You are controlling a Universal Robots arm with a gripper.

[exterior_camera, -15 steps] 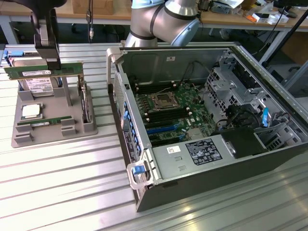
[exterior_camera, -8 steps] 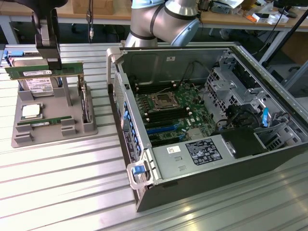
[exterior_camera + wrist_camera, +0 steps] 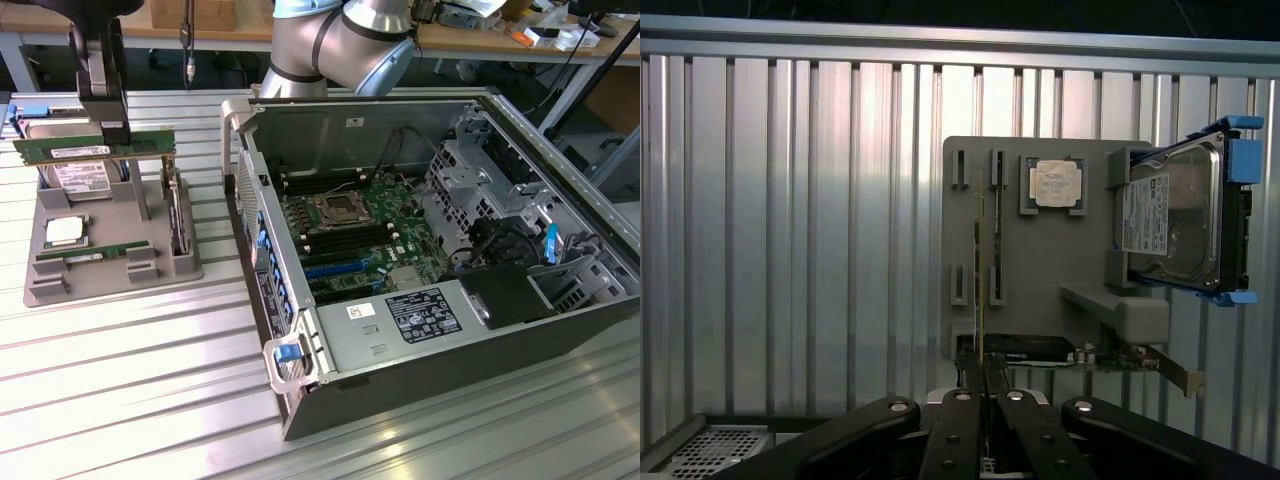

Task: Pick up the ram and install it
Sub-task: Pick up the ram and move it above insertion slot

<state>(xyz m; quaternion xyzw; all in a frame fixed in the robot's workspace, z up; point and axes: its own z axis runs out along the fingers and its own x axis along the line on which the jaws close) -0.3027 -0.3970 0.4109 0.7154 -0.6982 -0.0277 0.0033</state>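
The fingers [image 3: 108,118] are clenched on the thin ram [image 3: 70,150], held above the gray holder [image 3: 120,285] and well apart from the open case [image 3: 450,380]; a narrow grip may let it pivot and miss its slot.

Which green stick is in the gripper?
The raised ram, clamped in the gripper above the grey holder; the other stick sits slotted in it.

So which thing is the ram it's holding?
At the exterior view's left, beside the open computer case, sits a grey tray. Above it the pincer grips the ram, a long thin green board; the other green stick lies low in the tray.
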